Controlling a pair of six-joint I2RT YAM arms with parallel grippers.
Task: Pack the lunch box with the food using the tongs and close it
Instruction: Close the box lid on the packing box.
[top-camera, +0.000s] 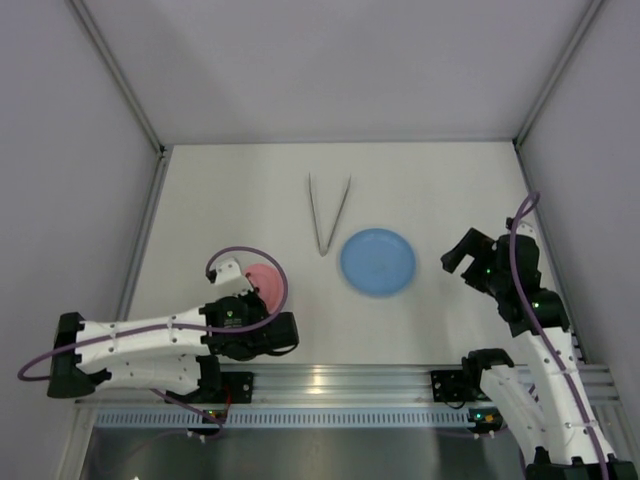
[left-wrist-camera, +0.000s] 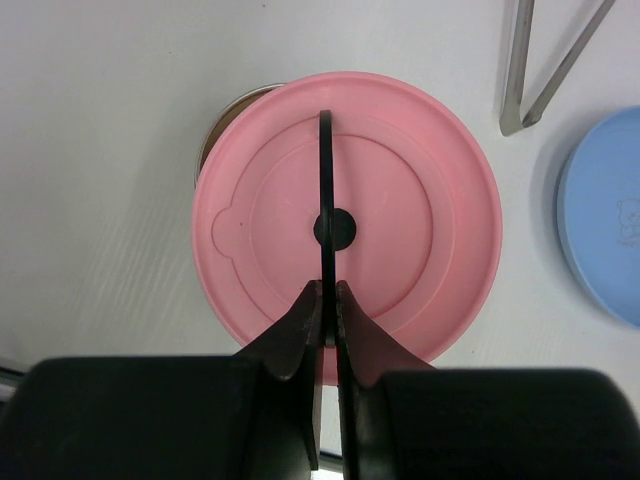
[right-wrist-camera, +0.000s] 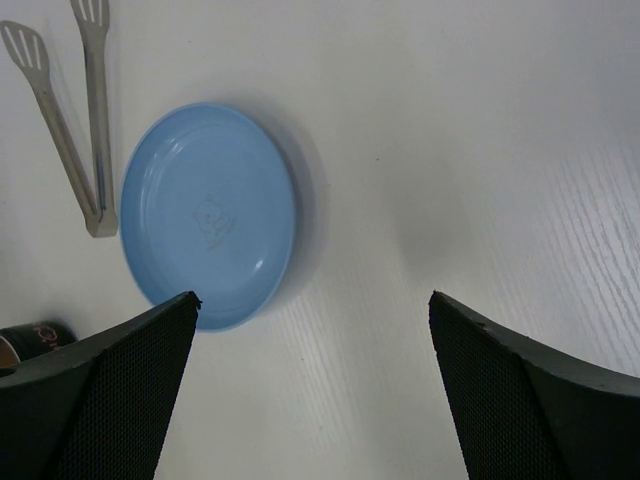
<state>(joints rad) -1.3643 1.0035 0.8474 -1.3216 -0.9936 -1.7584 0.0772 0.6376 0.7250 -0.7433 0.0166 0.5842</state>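
A: Left gripper (left-wrist-camera: 328, 292)?
B: Clenched on the black strap handle (left-wrist-camera: 325, 180) of the pink lid (left-wrist-camera: 400, 180).
A: Lunch box (left-wrist-camera: 225, 120)?
B: Steel pot, near-left part of the table (top-camera: 230, 190), under that lid. The lid is off-centre, so a sliver of rim shows on one side. Can't tell if the lid rests on it or hangs just above.
A: Tongs (right-wrist-camera: 102, 220)?
B: Flat on the table, farther back, just left of the blue plate (top-camera: 377, 262). Joined end points toward the arms, apart from both grippers.
A: Right gripper (right-wrist-camera: 312, 300)?
B: Jaws spread wide, gripping nothing, hovering over the table to the right of the plate.
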